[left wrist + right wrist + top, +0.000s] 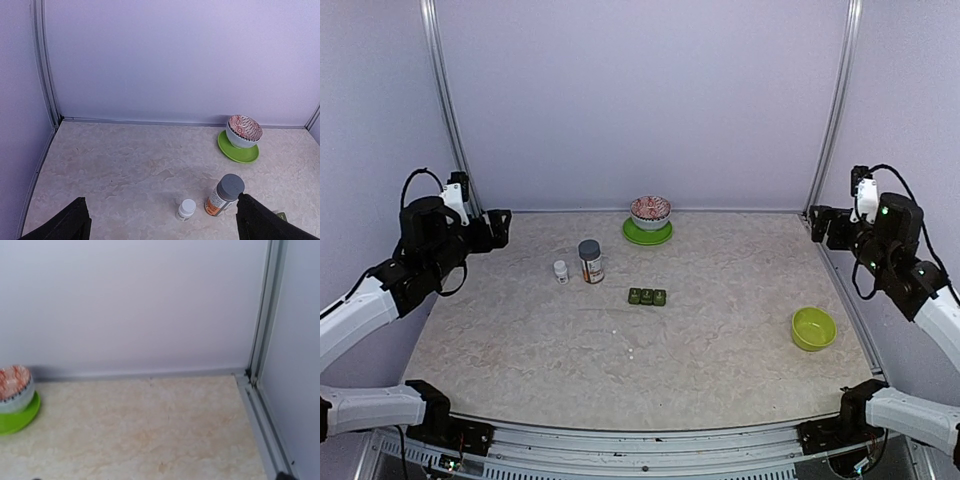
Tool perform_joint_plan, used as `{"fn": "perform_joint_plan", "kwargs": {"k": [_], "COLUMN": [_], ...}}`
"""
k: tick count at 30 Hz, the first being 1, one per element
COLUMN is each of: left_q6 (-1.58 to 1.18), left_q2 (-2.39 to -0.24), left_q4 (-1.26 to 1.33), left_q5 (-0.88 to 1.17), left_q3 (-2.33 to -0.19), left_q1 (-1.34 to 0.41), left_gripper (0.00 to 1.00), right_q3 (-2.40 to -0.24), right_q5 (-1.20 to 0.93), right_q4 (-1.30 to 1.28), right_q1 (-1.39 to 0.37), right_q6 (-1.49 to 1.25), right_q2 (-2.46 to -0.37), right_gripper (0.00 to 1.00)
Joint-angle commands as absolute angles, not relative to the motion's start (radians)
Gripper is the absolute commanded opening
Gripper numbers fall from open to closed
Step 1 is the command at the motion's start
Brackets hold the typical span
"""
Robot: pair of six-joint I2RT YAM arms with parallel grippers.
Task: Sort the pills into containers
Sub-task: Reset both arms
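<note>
The grey-capped bottle point(590, 262) has an orange and white label, its writing too small to read. A small white bottle point(560, 270) stands just beside it. The containers point(647, 296), three joined dark green boxes, sit mid-tabletop point(740, 290); their contents cannot be told. The pills point(632, 353) are white specks loose on the tabletop, nearer the arms than the containers. A patterned bowl point(650, 211) stands on a green plate point(647, 237). The left claw point(503, 229) and right claw point(817, 226) are wide apart, holding nothing, raised at the side edges.
</note>
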State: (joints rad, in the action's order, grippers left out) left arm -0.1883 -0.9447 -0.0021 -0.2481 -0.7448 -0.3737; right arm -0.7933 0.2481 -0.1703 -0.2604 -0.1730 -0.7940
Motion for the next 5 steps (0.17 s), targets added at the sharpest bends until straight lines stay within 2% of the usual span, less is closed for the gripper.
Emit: {"fn": "perform_joint_plan", "kwargs": {"k": [1,5], "left_q6": [-0.173,-0.178], "left_q2": [-0.931,-0.934], "left_q4": [-0.012,-0.008], "left_q5": [-0.252,-0.244], "left_q3": [-0.734,-0.736], "left_q1": [-0.365,-0.365], "left_gripper": [0.99,0.99], "right_q3": [-0.789,-0.784], "right_q5": [0.271,0.250], "right_q4": [-0.137,-0.128], "right_q1": [-0.256,-0.257], "right_q6": [-0.166,-0.164], "right_q2": [-0.778,-0.785], "right_gripper": [1.00,1.00]}}
